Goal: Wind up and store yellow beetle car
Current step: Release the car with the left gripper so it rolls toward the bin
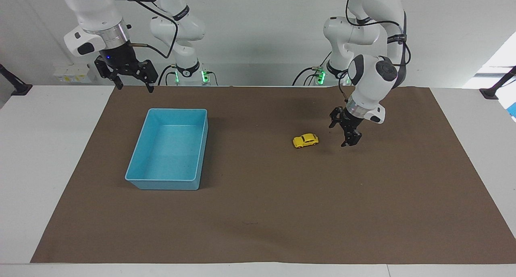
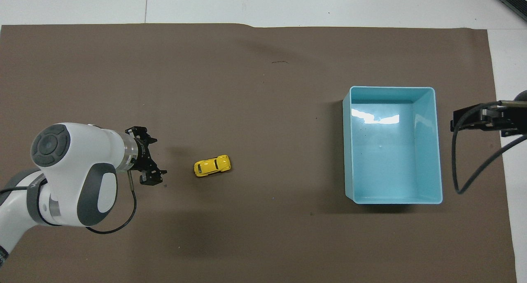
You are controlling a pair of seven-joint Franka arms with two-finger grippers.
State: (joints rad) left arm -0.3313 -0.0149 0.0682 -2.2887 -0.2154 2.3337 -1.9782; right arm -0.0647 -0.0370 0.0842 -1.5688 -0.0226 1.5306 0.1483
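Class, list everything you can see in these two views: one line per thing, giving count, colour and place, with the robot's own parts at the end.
car: one, yellow, on its wheels on the mat, between the left gripper and the bin, apart from both.
bin: one, light blue, open-topped, nothing in it, on the mat toward the right arm's end.
mat: one, brown, covering most of the table.
table: one, white, showing around the mat.
left gripper: one, black on a white arm, open, holding nothing, over the mat beside the car.
right gripper: one, black on a white arm, open, holding nothing, waiting over the mat's edge near the bin.
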